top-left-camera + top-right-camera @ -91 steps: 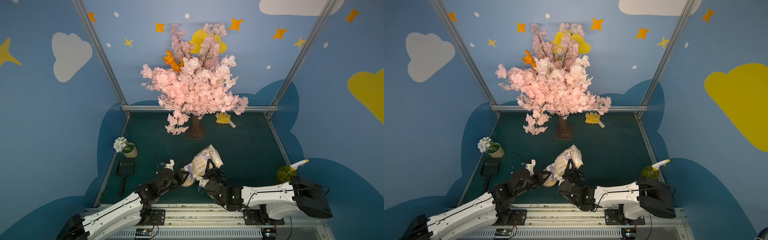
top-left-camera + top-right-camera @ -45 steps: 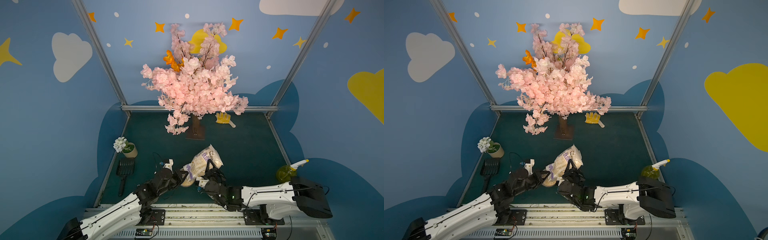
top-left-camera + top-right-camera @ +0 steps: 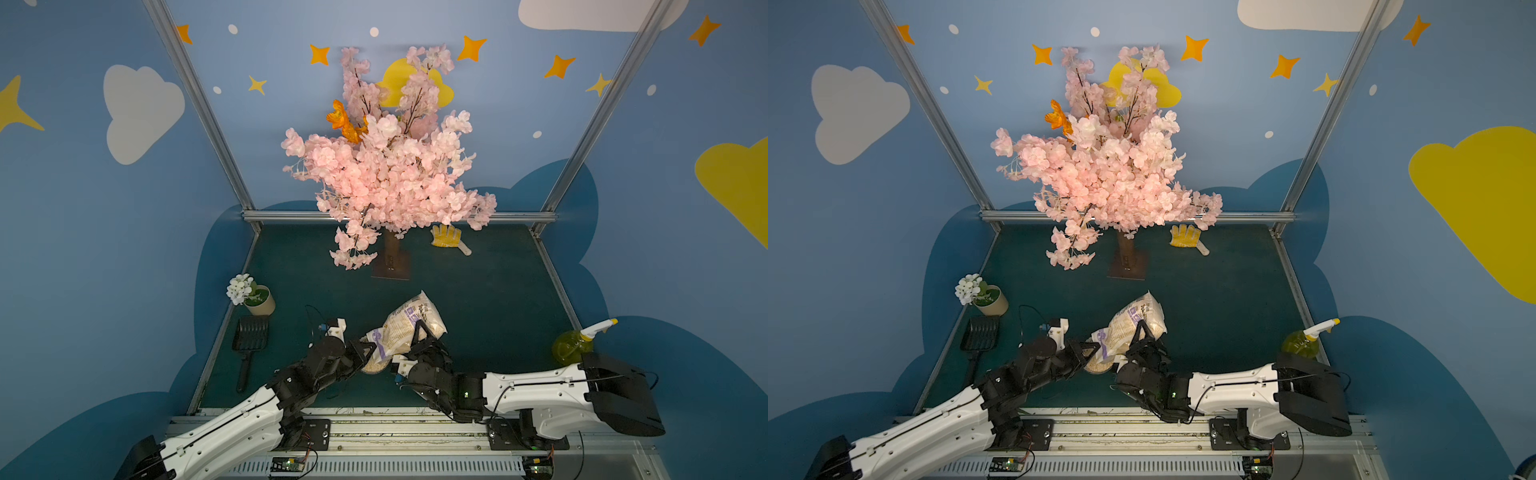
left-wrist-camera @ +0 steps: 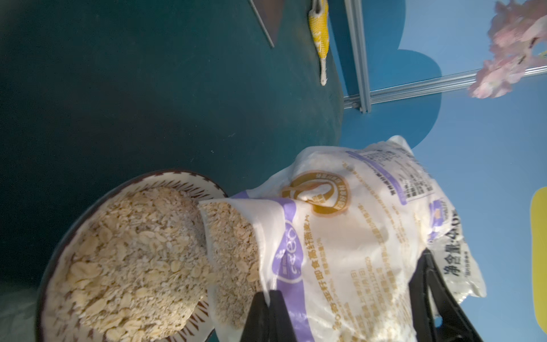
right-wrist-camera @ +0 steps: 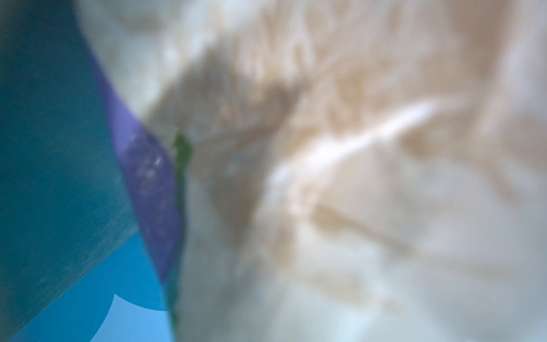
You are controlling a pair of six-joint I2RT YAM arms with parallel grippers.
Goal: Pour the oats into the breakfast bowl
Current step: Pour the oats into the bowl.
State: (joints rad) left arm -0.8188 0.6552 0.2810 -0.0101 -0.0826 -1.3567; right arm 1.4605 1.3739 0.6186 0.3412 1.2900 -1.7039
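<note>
Pour station, front centre of the worktop [image 3: 478, 299]. The oats bag [image 3: 409, 328] is off the surface between the two arms, tilted, with its open mouth pointing down at the breakfast bowl [image 3: 374, 369]. The bowl stands on the worktop directly under the mouth, between the two grippers.

The left gripper [image 3: 368, 350] has its jaws closed, pinching the plastic at the edge of the bag's mouth. The right gripper [image 3: 417, 337] is clamped across the filled body of the bag, higher up. One black finger lies over the printed face; the other is hidden behind the bag.

Left wrist view: the oats [image 4: 133, 251] are heaped in the bowl almost to its brown-patterned rim, and the flakes at the bag's mouth touch the heap.

Right wrist view: blurred — mostly pale plastic and a purple band, with the green worktop and blue wall at the left.

Well apart from the bowl:
- pink blossom tree [image 3: 386, 174] at back centre, with a yellow glove [image 3: 446, 237] near its base
- flowerpot [image 3: 261, 302] and black scoop [image 3: 249, 337] along the left edge
- spray bottle [image 3: 575, 344] at the right edge
</note>
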